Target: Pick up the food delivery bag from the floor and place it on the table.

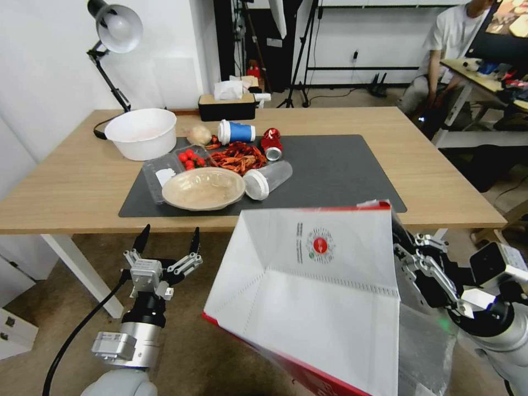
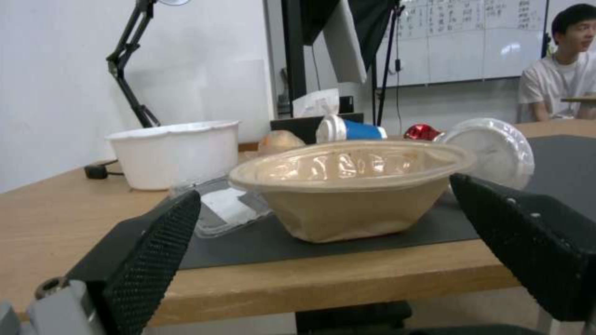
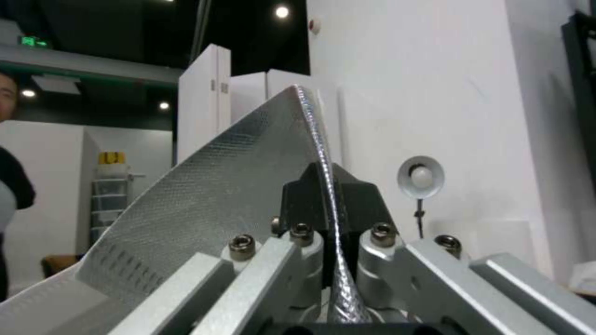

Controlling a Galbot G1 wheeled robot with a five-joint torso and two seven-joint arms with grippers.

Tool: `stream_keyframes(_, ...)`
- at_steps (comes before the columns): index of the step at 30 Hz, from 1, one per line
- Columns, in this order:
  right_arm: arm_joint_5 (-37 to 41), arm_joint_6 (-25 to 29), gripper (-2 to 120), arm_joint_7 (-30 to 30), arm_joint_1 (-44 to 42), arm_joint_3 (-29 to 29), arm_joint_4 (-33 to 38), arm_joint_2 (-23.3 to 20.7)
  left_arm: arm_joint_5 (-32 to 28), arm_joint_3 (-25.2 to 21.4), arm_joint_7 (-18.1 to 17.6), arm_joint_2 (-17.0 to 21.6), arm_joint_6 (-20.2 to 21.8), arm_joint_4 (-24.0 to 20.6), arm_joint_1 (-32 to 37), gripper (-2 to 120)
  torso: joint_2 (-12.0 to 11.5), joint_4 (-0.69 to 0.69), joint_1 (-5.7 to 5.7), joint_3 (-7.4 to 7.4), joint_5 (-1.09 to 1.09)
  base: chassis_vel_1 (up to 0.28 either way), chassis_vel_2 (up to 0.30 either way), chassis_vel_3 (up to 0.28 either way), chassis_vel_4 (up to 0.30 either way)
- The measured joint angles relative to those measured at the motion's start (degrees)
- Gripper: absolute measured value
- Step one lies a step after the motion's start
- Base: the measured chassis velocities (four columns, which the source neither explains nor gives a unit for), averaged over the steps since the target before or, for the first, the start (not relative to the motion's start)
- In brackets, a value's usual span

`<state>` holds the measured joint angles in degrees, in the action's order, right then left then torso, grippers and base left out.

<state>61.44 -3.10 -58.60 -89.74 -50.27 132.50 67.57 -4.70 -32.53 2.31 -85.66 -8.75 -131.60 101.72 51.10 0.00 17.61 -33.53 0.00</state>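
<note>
The food delivery bag (image 1: 313, 291), white with red edges and a small red round logo, hangs tilted in the air before the table's (image 1: 71, 181) front edge, off the carpet floor (image 1: 49, 308). My right gripper (image 1: 397, 234) is shut on the bag's right rim. In the right wrist view the silver foil rim (image 3: 248, 186) is pinched between the black fingertips (image 3: 304, 195). My left gripper (image 1: 169, 240) stands open below the table's front edge, left of the bag, with nothing held. Its black pads (image 2: 155, 242) frame a tan bowl (image 2: 348, 186) on the dark mat (image 2: 385, 232).
On the mat (image 1: 341, 170) lie the tan bowl (image 1: 203, 188), a clear container (image 1: 268, 179), red food (image 1: 239, 157), a blue cup (image 1: 236, 132) and a red can (image 1: 271, 144). A white tub (image 1: 142, 132), lamp (image 1: 113, 33) and tissue box (image 1: 227, 104) stand behind. The mat's right half is bare.
</note>
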Motion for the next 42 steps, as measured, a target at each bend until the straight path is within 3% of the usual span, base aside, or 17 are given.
stream_keyframes(20, 4.95, 5.60, 0, 18.94, 2.57, 2.23, 6.57, -3.99, 0.58, 0.74, -0.13, -0.21, 0.14, 1.37, -0.59, 100, -0.19, 0.00, -0.08, 0.12, 0.00, 0.000, 0.000, 0.000, 0.000)
stream_keyframes(32, 8.63, 7.89, 0, 37.91, 7.72, 3.52, 8.99, -6.03, 0.84, 1.20, -0.13, -0.39, -0.81, 1.68, -0.45, 100, -0.26, 0.01, -0.11, 0.15, 0.00, 0.000, 0.000, 0.000, 0.000)
stream_keyframes(42, 11.15, 7.99, 0, 48.73, 11.76, 4.00, 9.06, -6.87, 1.65, 1.84, -0.04, -0.60, -0.95, 1.89, -0.37, 100, -0.29, 0.00, -0.12, 0.17, 0.01, 0.000, 0.000, 0.000, 0.000)
